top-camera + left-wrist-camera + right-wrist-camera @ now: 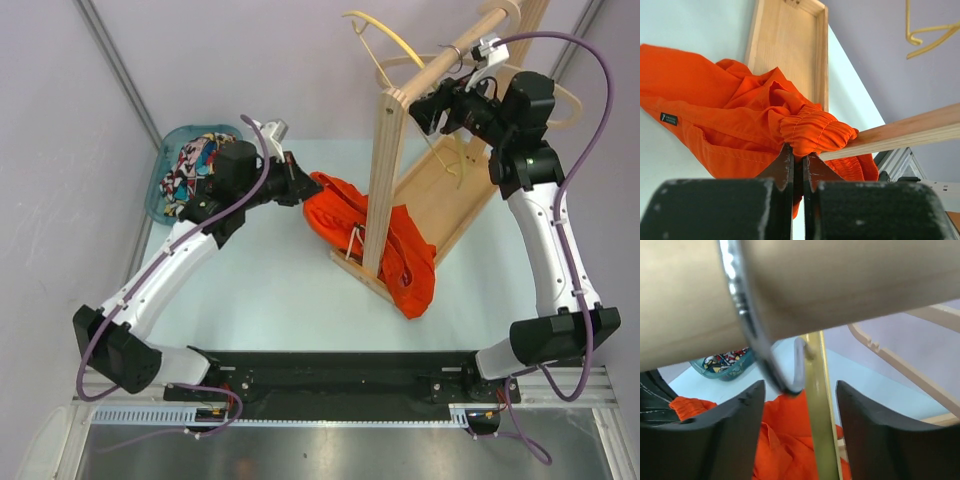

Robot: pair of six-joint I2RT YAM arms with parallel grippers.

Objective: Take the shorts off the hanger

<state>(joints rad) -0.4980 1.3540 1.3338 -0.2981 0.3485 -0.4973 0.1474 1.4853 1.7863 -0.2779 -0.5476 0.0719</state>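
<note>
A pale surface [270, 290] carries a tall wooden rack [383, 180]. The rack's base runs from the middle of the surface toward the far-right corner, and a round rail crosses its top.

The orange shorts [340, 210] lie crumpled in the middle of the surface. They are draped across the near end of the rack's base, with one end trailing toward the near edge.

A teal basket [157, 190] sits in the far-left corner and holds the print shorts [195, 160], patterned in red, blue, yellow and black.

The left pincer [305, 185] is pressed together, pinching the gathered elastic waistband of the orange shorts just beside a wooden bar of the rack.

The right pincer [425, 110] is up at the rail by the far-right corner. It is spread wide, and a metal hook [755, 340] looped over the rail hangs between its jaws, beside the thin bar of a yellow hanger [821, 430].

A small black label [669, 118] is sewn onto the orange shorts. Its white writing is too small to read.
</note>
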